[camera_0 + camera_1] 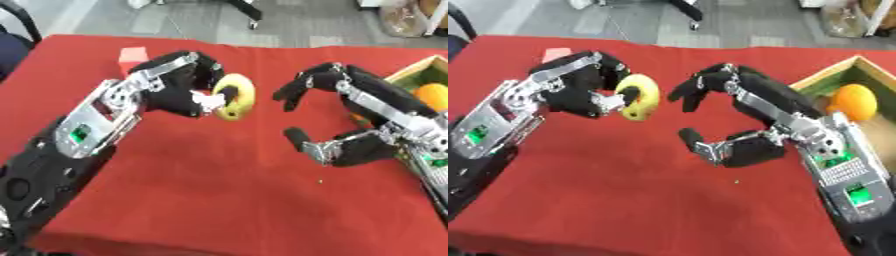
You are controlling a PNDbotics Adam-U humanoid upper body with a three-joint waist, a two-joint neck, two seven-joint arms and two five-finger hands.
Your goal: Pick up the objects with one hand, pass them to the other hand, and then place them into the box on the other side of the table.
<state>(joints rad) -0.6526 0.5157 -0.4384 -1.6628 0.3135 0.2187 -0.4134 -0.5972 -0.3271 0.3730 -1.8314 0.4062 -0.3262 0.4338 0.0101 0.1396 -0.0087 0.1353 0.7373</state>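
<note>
Within left robot hand (179,82), yellow apple-like fruit

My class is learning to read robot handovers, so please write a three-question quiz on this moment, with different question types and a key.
1. True or false: the robot's left hand is curled round the yellow apple-like fruit.
2. Multiple choice: the right hand is
A. open, beside the yellow fruit and holding nothing
B. shut on the yellow fruit
C. inside the box
3. Fill in: the round orange fruit-like object lies in the wooden box with a green interior at the table's ____ side (robot's own).

Key:
1. True; the yellow fruit is held up above the red tablecloth.
2. A
3. right
</note>
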